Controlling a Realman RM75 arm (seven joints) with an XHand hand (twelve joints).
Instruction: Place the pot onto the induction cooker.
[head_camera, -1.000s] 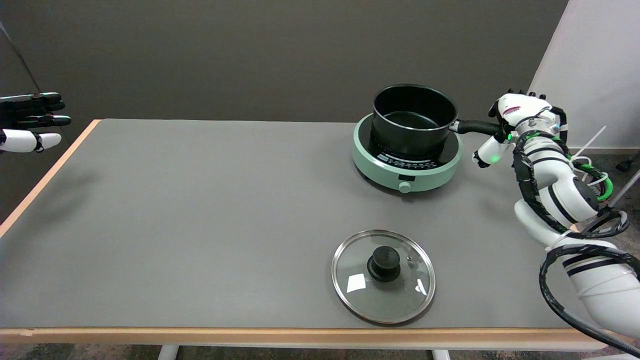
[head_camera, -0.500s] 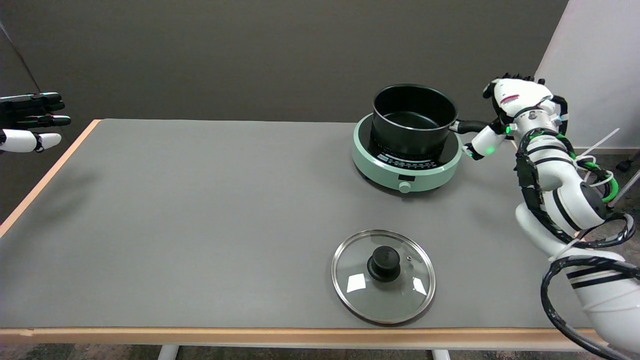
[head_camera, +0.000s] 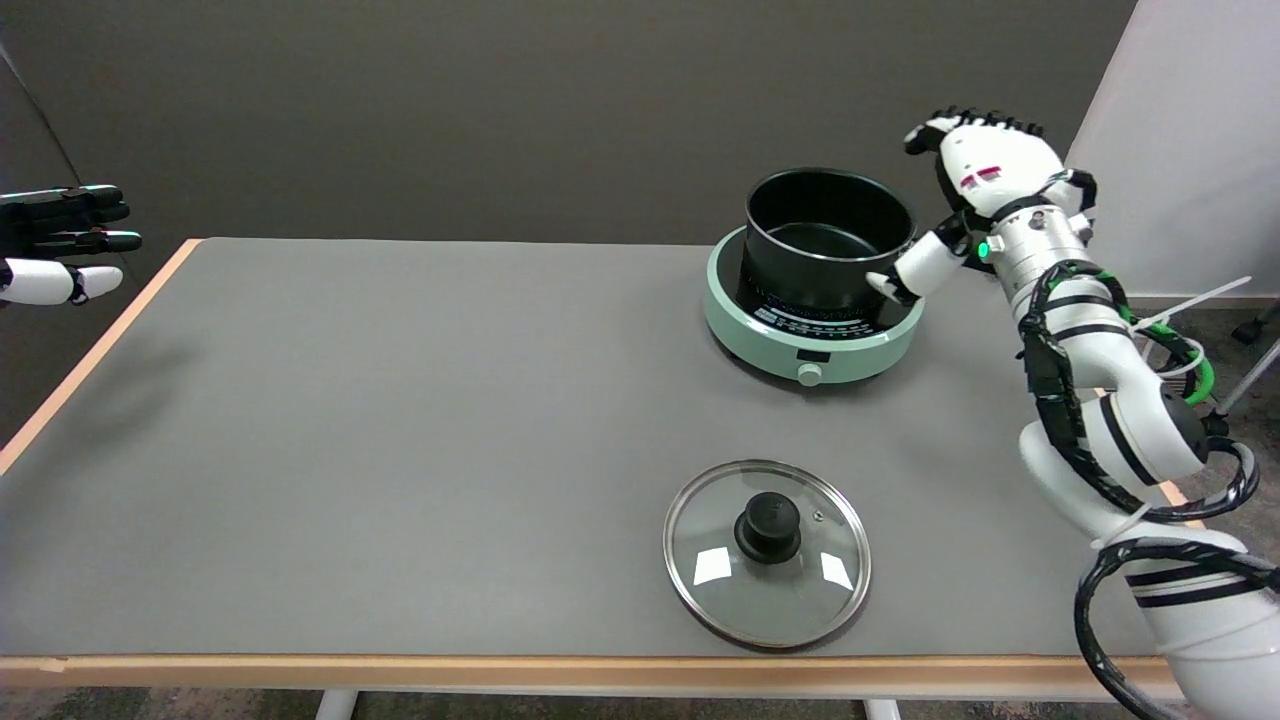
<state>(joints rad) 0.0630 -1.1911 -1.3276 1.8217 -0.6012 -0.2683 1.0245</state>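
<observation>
The black pot (head_camera: 830, 240) stands upright on the mint-green induction cooker (head_camera: 770, 335) at the table's far right. My right hand (head_camera: 985, 175) hovers just right of the pot, raised above where the handle sticks out, and holds nothing. Its fingers point up and back, and its thumb (head_camera: 908, 268) stretches down-left close to the pot's right wall. Thumb and wrist hide most of the pot's handle.
A glass lid (head_camera: 767, 550) with a black knob lies flat near the table's front edge. The idle left hand (head_camera: 60, 240) hangs in the air at the far left. The table's right edge runs under my right arm.
My right hand has let go of the pot's handle, opened, and risen up and to the left beside the pot. The pot stays on the cooker.
</observation>
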